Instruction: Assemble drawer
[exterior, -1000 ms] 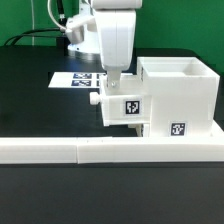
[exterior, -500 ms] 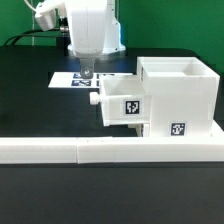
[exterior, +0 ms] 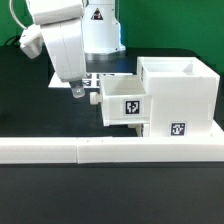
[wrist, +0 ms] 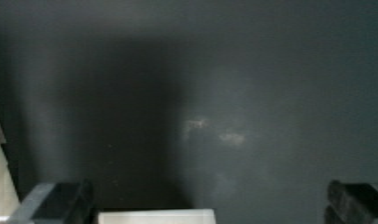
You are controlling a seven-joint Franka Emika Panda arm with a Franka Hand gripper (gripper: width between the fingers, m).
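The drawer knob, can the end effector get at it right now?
Probably yes. The end effector hangs open and empty just to the exterior view's left of the knob on the drawer, with nothing between them.

Drawer sits in box, marker board behind.
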